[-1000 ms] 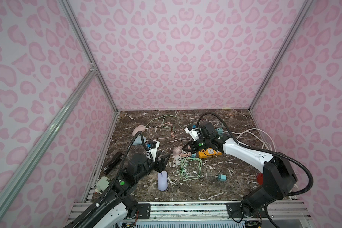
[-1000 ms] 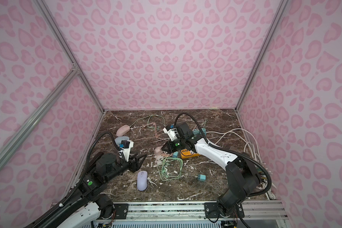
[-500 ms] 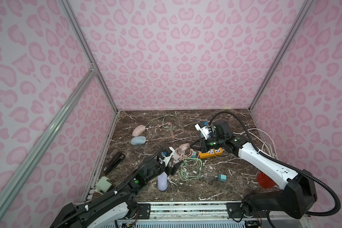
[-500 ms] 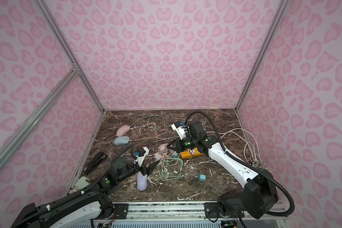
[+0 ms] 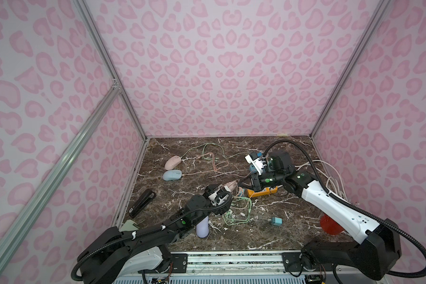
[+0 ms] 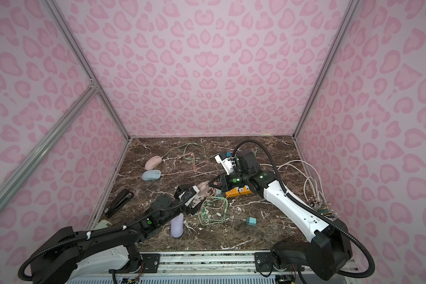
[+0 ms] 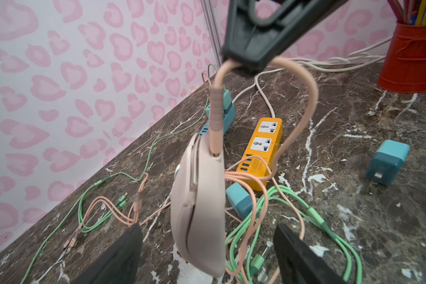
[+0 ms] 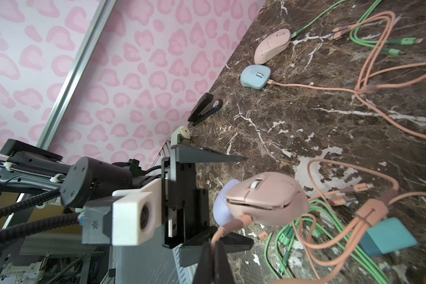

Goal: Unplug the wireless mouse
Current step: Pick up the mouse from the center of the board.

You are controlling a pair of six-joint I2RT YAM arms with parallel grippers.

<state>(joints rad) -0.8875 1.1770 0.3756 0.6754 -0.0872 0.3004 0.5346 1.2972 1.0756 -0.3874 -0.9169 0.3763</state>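
Left wrist view: my left hand (image 7: 208,228) has spread wide since a second ago and come forward from the front-left of the tabletop (image 7: 354,196). Its fingers now flank the pink mouse (image 7: 197,209) without touching it, holding nothing. The mouse hangs plug-end up over the tabletop's middle from its peach cable (image 7: 303,103), still plugged in. My right hand (image 7: 246,65) still pinches that cable, fully closed, above the orange power strip (image 7: 261,147).
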